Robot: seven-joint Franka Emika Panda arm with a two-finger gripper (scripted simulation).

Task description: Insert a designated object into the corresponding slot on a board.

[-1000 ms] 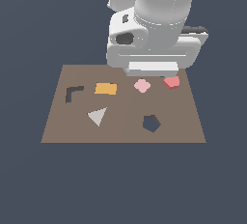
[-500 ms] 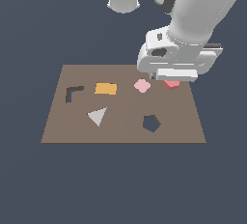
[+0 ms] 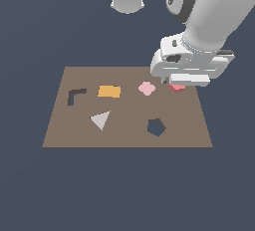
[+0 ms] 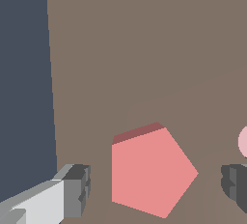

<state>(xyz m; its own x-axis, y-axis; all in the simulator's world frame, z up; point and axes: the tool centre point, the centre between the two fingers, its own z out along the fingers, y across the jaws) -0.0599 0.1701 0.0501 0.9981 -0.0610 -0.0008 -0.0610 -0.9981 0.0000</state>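
Plain dark blue-grey backdrop [image 3: 30, 190], seemingly featureless.

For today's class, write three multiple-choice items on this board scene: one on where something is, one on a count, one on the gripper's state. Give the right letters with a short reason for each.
1. Where does the red block lie?
A. Inside the pentagon slot
B. On the board, between the gripper's open fingers
C. Off the board

2. How many dark, unfilled cut-outs does the board show in the exterior view?
A. One
B. Two
C. Four

3. What is the gripper doing?
A. Open, with gaps to the block on both sides
B. Shut on the block
C. Shut on the pink piece

Answers:
1 B, the wrist view shows the block flat on brown board with one finger on each side.
2 B, only the pentagon slot and the L-shaped hole are dark.
3 A, bare board shows between each finger and the block.
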